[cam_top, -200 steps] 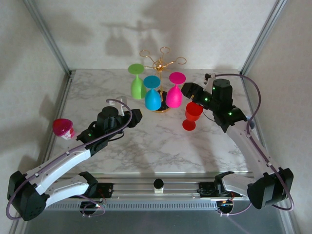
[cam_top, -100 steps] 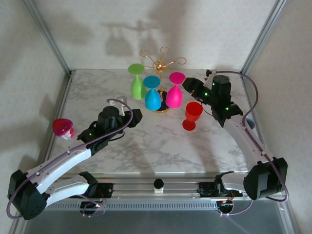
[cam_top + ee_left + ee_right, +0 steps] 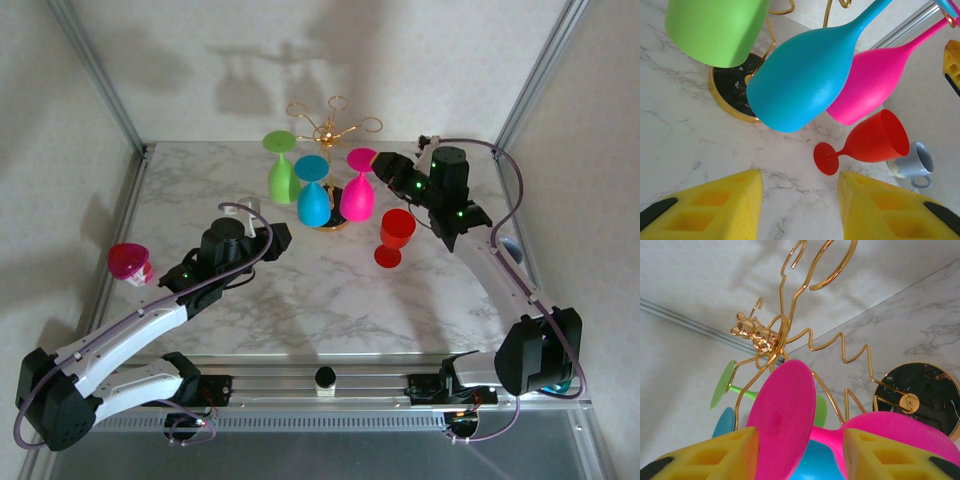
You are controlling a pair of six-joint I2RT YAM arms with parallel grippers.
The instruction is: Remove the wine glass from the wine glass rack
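Observation:
The gold wire wine glass rack (image 3: 330, 125) stands on its round black base (image 3: 920, 395) at the back middle of the table. A green (image 3: 280, 172), a blue (image 3: 313, 197) and a pink wine glass (image 3: 358, 192) hang upside down from it. My right gripper (image 3: 383, 168) is level with the pink glass's top. In the right wrist view its jaws (image 3: 799, 440) stand open astride the pink foot (image 3: 782, 415) and stem. My left gripper (image 3: 280, 238) hovers open over bare marble in front of the rack, with nothing between its fingers (image 3: 735, 200).
A red wine glass (image 3: 395, 237) stands upright on the table just right of the rack and below my right arm. A grey cup (image 3: 917, 160) sits to the right of it. A dark pink glass (image 3: 128, 262) stands at the left edge beside my left arm.
My right gripper has moved back-left from above the red glass to the pink glass's foot, and its jaws have narrowed. The left arm has not moved.

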